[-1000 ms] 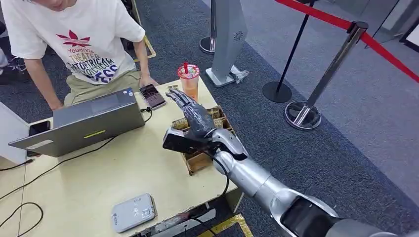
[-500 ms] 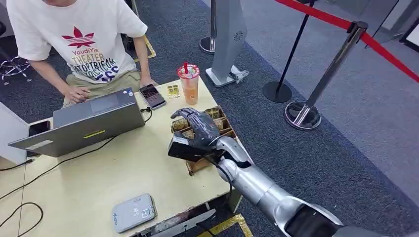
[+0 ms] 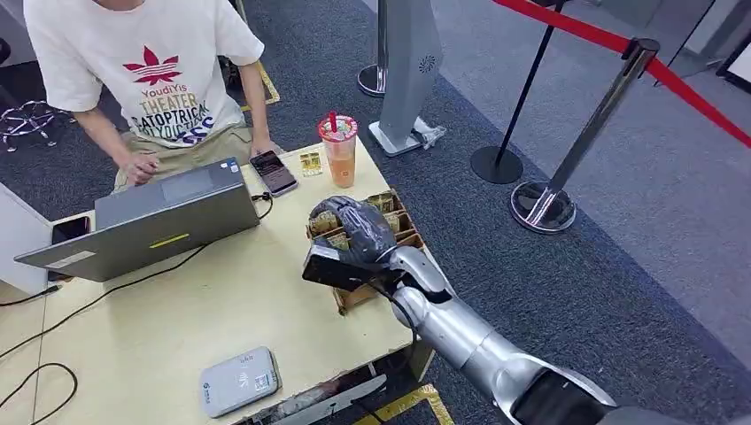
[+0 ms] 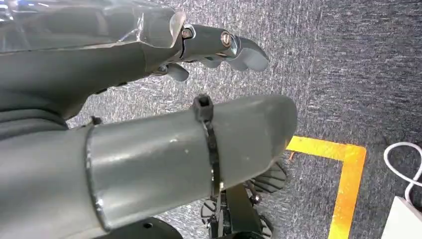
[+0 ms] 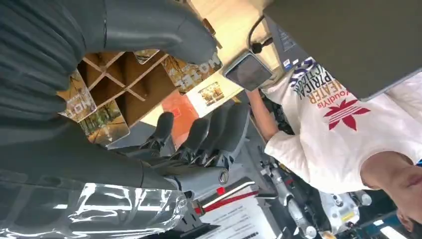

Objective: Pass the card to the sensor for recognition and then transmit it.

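Overhead, the right hand (image 3: 352, 228) hangs over the compartmented cardboard box (image 3: 386, 232) at the table's (image 3: 204, 310) far right edge, fingers curled down toward the cards (image 3: 324, 221) standing in it; whether it grips 1 I cannot tell. Just beyond the box stands an orange drink cup (image 3: 339, 147); a phone (image 3: 273, 172) lies left of that, and a person (image 3: 155, 80) sits behind an open laptop (image 3: 155, 221). The grey card reader (image 3: 238, 381) sits near the table's front edge, well apart from the box.

From the left wrist, the left hand (image 4: 219, 47) hangs open above grey carpet.

From the right wrist, dark fingers (image 5: 199, 132) curl beside the box's dividers (image 5: 117, 79).
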Robot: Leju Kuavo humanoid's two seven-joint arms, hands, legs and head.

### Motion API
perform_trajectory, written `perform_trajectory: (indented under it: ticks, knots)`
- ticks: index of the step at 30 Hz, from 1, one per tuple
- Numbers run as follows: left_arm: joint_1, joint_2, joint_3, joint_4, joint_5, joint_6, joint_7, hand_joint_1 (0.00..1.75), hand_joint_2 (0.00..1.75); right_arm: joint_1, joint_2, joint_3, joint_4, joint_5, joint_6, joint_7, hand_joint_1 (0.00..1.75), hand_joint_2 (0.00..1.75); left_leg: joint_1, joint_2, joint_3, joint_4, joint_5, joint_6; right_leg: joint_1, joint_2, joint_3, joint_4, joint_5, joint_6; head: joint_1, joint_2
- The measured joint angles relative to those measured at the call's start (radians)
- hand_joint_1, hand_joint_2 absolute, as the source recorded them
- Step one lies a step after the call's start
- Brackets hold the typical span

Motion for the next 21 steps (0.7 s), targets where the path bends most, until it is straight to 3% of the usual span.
perform_trajectory:
  ticks: [2,4,7,19,21]
  knots:
    - [0.0,0.002,0.0,0.0,0.0,-0.003,0.0,0.0,0.0,0.0,0.0,0.0,0.0,0.003,0.001,0.006,0.86,1.75,0.0,0.0,0.0,0.0,0.0,0.0,0.0,0.0,0.0,0.0,0.0,0.0,0.0,0.0]
    - [0.0,0.003,0.0,0.0,0.0,-0.006,0.0,0.0,0.0,0.0,0.0,0.0,0.001,0.003,0.003,0.012,0.89,1.75,0.0,0.0,0.0,0.0,0.0,0.0,0.0,0.0,0.0,0.0,0.0,0.0,0.0,0.0]
    - [0.0,0.004,0.0,0.0,0.0,-0.006,0.0,0.0,0.0,0.0,0.0,0.0,0.007,0.015,0.007,0.017,0.75,1.75,0.0,0.0,0.0,0.0,0.0,0.0,0.0,0.0,0.0,0.0,0.0,0.0,0.0,0.0]
    - [0.0,0.005,0.0,0.0,0.0,-0.008,0.0,0.0,0.0,0.0,0.0,0.0,0.035,0.043,0.007,0.034,0.73,1.75,0.0,0.0,0.0,0.0,0.0,0.0,0.0,0.0,0.0,0.0,0.0,0.0,0.0,0.0]
    - [0.0,0.005,0.0,0.0,0.0,-0.008,0.0,0.0,0.0,0.0,0.0,0.0,0.04,0.058,0.006,0.036,0.84,1.75,0.0,0.0,0.0,0.0,0.0,0.0,0.0,0.0,0.0,0.0,0.0,0.0,0.0,0.0]
